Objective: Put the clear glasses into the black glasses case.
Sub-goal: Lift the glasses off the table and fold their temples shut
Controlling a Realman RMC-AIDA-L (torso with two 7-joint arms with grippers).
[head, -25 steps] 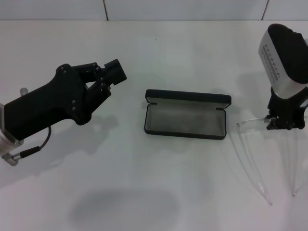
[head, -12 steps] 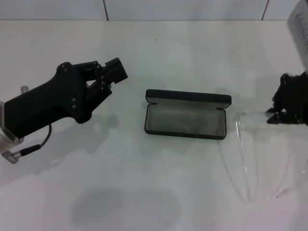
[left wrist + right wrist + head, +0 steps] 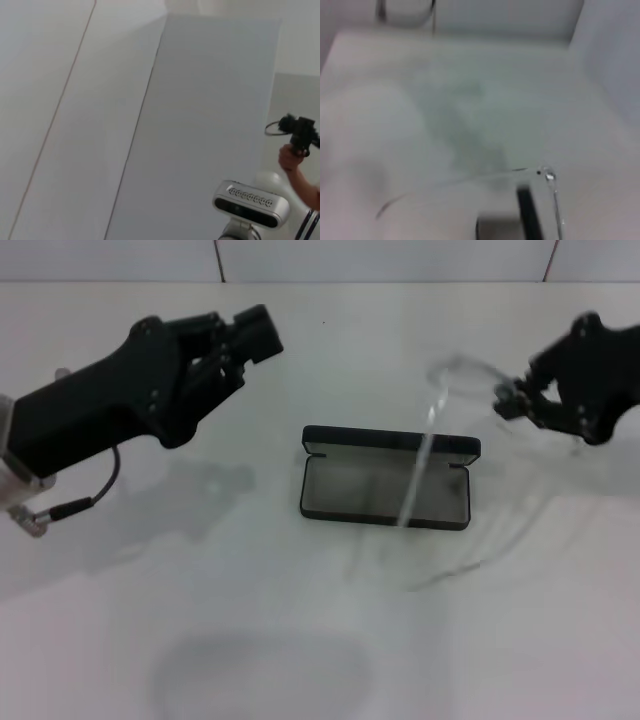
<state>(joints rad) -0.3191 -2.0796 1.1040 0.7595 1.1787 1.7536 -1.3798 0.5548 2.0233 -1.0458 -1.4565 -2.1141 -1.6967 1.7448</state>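
On my left, my left pincer (image 3: 262, 332) hung above the white bench (image 3: 250, 590), well apart from the case, its black body slanting up toward the far side; I could not tell how its fingers stood. The left wrist view showed only pale wall panels, a camera head on a stand (image 3: 251, 205) and a person's hand (image 3: 290, 157) holding a black device, nothing of the task.

In the middle, the black glasses case (image 3: 385, 490) lay open on the bench, its long axis running left to right, lid standing along the far edge and the grey-lined tray facing up. Bare bench lay on every side of it, with wide room toward me and to the left.

Over the case's right half, the clear glasses (image 3: 440, 410) were in the air, not on the bench. The lens curved at the far upper end near my right pincer (image 3: 512, 402), and one long arm slanted down and toward me, its tip over the near rim of the case; a second arm was too faint to place. My right pincer was clamped on the frame's middle, beyond the case's far right corner. In the right wrist view, the glasses' thin rim and hinge (image 3: 547, 176) showed above the blurred bench.
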